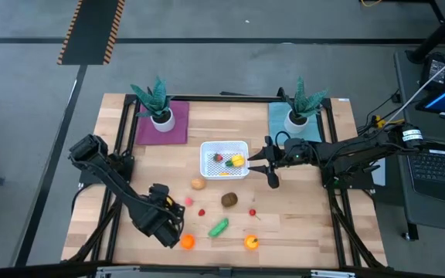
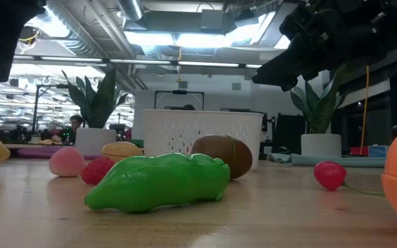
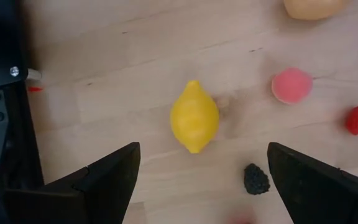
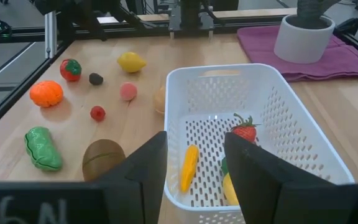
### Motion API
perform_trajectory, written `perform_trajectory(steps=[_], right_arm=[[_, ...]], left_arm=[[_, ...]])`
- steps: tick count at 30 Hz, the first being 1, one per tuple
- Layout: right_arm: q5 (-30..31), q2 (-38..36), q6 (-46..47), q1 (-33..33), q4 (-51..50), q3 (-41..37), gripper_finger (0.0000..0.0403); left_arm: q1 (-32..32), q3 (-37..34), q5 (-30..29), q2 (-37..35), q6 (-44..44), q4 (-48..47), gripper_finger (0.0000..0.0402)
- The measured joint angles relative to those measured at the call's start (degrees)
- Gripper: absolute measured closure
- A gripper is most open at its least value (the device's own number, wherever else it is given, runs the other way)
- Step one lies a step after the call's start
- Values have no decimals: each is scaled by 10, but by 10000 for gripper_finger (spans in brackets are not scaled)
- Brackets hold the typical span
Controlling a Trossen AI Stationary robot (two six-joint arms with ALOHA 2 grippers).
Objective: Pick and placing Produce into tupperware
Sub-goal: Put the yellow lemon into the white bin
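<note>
On the table: produce scattered, some already binned.
Left gripper (image 3: 197,180): fingers wide, empty, poised over the lemon (image 3: 194,116).
Right gripper (image 4: 194,165): partly parted, empty, at the tupperware (image 4: 303,134) rim.
Tupperware: mid-table, holds strawberry (image 4: 245,132) and corn (image 4: 189,167).
Nearby: green pod (image 1: 219,227), kiwi (image 1: 229,200), oranges (image 1: 187,241).

White perforated tupperware (image 4: 272,118); yellow lemon (image 3: 194,117); green pod (image 2: 158,180).

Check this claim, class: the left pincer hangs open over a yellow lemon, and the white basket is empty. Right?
One error. The white basket is not empty: the right wrist view shows a strawberry and yellow pieces inside. The left pincer does hang open over the lemon.
</note>
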Motion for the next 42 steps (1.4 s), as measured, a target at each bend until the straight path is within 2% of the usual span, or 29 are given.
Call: perform_trajectory(steps=[12,35,42], right_arm=[[0,0,0,0,-2,0,240],[0,0,0,0,-7,0,240],[0,0,0,0,-8,0,240]], left_arm=[[16,-4,-2,3,15,2,62],[34,-140,28,4,19,174,62],[47,-164,28,5,29,193,62]])
